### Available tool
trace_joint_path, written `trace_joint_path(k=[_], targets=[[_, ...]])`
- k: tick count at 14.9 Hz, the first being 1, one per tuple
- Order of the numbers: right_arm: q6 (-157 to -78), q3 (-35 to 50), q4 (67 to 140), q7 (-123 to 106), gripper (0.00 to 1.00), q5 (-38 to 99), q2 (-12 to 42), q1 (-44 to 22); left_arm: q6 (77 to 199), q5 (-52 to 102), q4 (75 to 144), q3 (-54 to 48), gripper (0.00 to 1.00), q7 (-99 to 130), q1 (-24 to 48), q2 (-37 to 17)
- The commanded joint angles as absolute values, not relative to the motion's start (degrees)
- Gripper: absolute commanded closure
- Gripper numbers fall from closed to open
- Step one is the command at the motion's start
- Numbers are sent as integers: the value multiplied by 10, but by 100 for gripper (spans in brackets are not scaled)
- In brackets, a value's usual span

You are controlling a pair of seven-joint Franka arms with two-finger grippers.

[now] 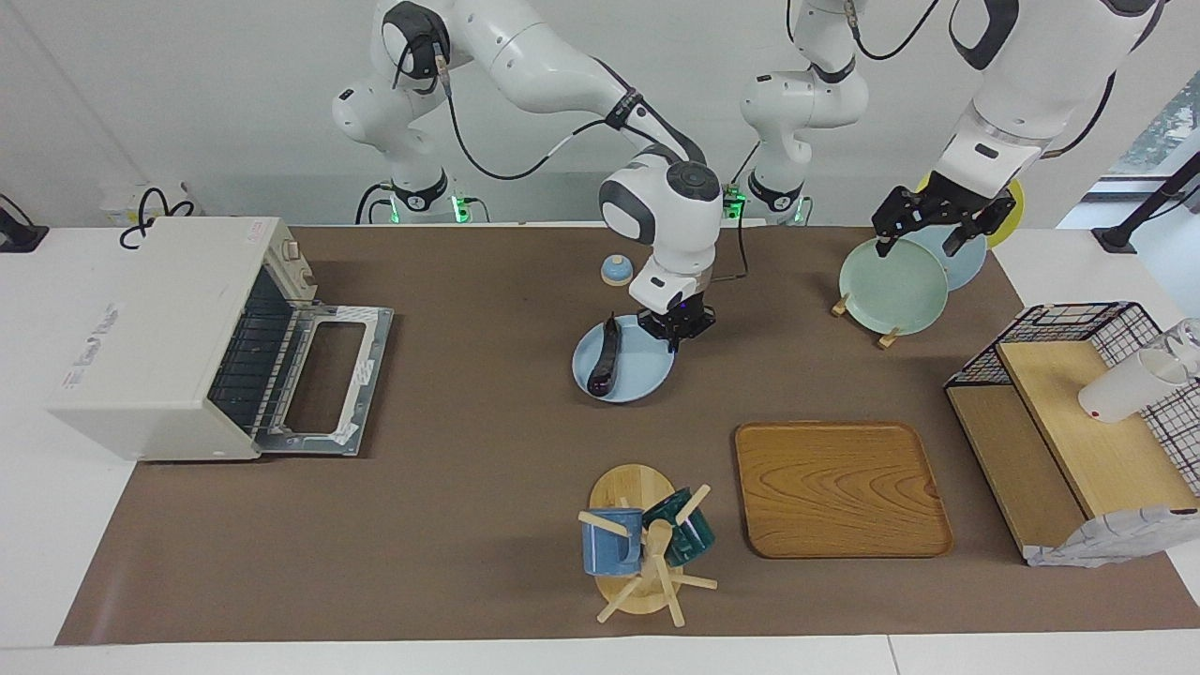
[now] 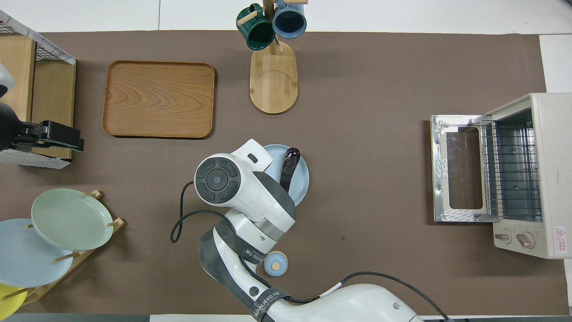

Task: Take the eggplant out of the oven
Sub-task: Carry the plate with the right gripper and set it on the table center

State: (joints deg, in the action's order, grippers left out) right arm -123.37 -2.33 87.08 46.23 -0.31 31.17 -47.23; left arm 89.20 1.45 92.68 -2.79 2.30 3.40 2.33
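Observation:
The dark purple eggplant [image 1: 605, 357] lies on a light blue plate [image 1: 647, 373] in the middle of the table; it also shows in the overhead view [image 2: 289, 166]. The off-white oven [image 1: 164, 328] stands at the right arm's end of the table, its door [image 1: 328, 380] dropped open and its wire rack bare. My right gripper [image 1: 677, 335] hangs just over the plate's edge, beside the eggplant and apart from it. In the overhead view its own wrist hides it. My left gripper [image 1: 921, 248] is open and empty above the table between the plate rack and the wooden tray.
A green plate [image 1: 891, 286] and a blue plate stand in the rack at the left arm's end. Farther from the robots are a wooden tray [image 1: 839, 487] and a mug tree [image 1: 647, 544]. A wire-and-wood shelf [image 1: 1078, 422] holds a white cup. A small blue lid [image 1: 616, 270] lies near the robots.

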Motion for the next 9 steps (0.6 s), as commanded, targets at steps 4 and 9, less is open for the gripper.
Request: trace_joint_path(k=[4, 9], targets=[[-1156, -18, 863, 346, 32, -27, 257, -398, 934, 21, 941, -29, 0, 24, 30, 27], [-1092, -20, 960, 232, 100, -36, 188, -263, 982, 21, 971, -33, 0, 88, 106, 17]])
